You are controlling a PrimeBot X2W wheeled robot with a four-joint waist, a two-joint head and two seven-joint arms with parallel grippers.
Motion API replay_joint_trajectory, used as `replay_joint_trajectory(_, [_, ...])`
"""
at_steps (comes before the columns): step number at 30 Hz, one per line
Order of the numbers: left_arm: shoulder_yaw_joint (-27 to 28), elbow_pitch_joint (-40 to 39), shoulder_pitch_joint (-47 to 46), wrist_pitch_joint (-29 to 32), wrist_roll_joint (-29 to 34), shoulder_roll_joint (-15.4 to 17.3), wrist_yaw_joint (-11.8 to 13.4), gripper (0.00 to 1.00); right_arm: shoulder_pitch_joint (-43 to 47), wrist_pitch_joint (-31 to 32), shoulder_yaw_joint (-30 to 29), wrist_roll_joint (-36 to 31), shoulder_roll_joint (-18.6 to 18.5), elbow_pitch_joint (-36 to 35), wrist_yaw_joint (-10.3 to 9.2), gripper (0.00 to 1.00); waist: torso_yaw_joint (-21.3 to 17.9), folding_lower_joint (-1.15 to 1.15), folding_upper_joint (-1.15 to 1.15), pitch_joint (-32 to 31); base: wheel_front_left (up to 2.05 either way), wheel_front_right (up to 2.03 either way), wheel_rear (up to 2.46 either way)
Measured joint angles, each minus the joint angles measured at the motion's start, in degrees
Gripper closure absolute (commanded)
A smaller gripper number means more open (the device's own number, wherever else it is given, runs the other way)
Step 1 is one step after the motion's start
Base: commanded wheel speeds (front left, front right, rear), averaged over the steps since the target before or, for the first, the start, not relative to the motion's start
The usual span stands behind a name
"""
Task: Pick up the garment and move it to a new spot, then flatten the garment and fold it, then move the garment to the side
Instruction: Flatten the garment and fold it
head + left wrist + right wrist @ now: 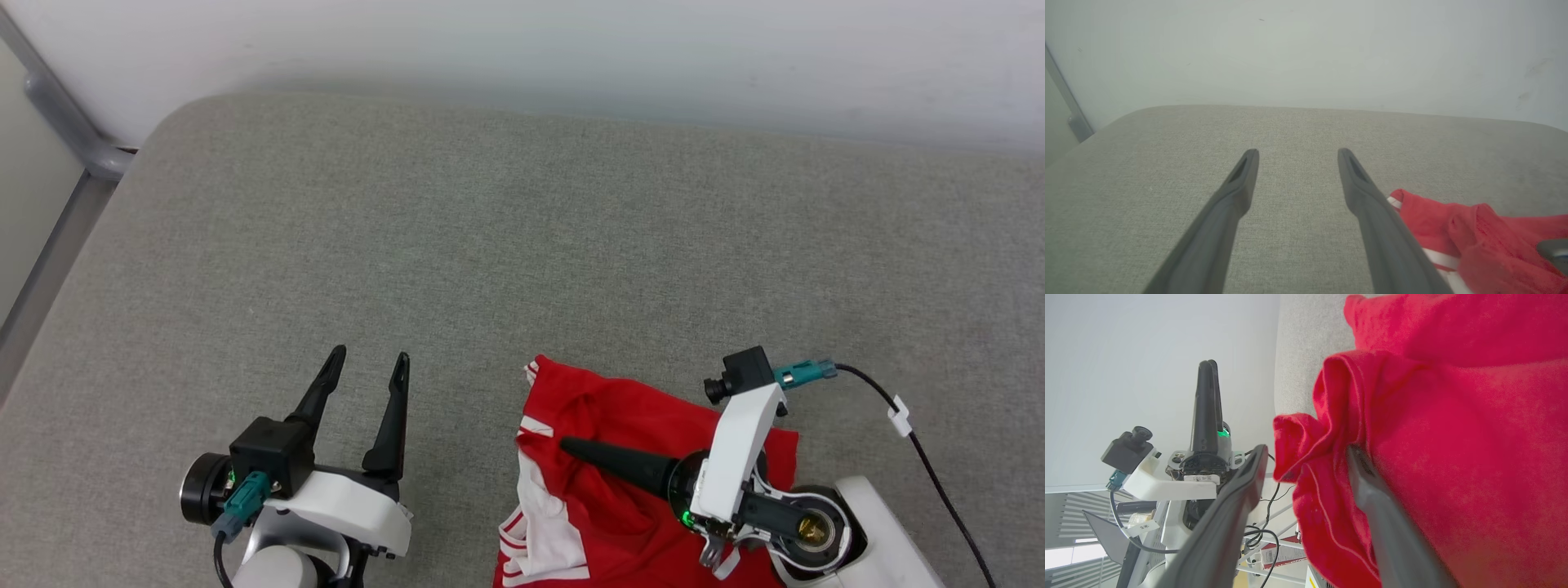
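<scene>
You were working over a grey padded surface (pixel 522 245) with a rounded corner and a fine woven texture, set against a pale, plain wall (pixel 571 49); a grey metal rail (pixel 77 139) ran down its left side. The garment (pixel 608 506), soft red cloth with white striped trim, lay crumpled at the near edge. Your right gripper (pixel 1306 451) stood wide, a red fold between its fingers. Your left gripper (pixel 369 355) hovered spread over the grey weave.

The garment (pixel 604 510) lies on the cushion (pixel 490 245) (front right).
</scene>
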Motion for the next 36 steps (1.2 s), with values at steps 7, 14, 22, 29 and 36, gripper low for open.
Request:
replay_joint_trajectory(7, [0.6,0.4,0.1,0.0,0.6,0.1,-0.2,0.0,-0.7,-7.1,3.0,-6.9,-3.6,-8.1,0.0,0.0,-1.5,0.0,0.0,-2.2,0.0,0.0,0.0])
replay_joint_trajectory(14, [1.5,0.6,2.0,0.0,0.7,0.6,0.0,0.0,0.8,-21.1,0.1,-22.4,-9.4,-10.6,0.01,0.0,-3.4,0.0,0.0,-5.3,0.0,0.0,0.0])
replay_joint_trajectory(22, [2.4,0.2,4.2,-0.1,1.1,1.5,1.9,0.0,6.4,-31.1,-8.3,-37.3,-12.8,-11.7,0.01,0.0,-6.6,0.0,0.0,-7.9,0.0,0.0,0.0])
replay_joint_trajectory(29, [2.5,0.2,5.3,0.2,0.6,2.0,2.1,0.0,12.5,-38.2,-15.0,-47.1,-11.9,-15.1,0.01,0.0,-8.5,0.0,0.0,-9.9,0.0,0.0,0.0])
replay_joint_trajectory(36, [3.2,-0.1,6.1,0.1,0.6,2.3,3.2,0.0,17.9,-43.4,-19.1,-55.7,-9.4,-21.8,0.01,0.0,-9.3,-0.01,0.0,-11.0,0.0,0.0,0.0])
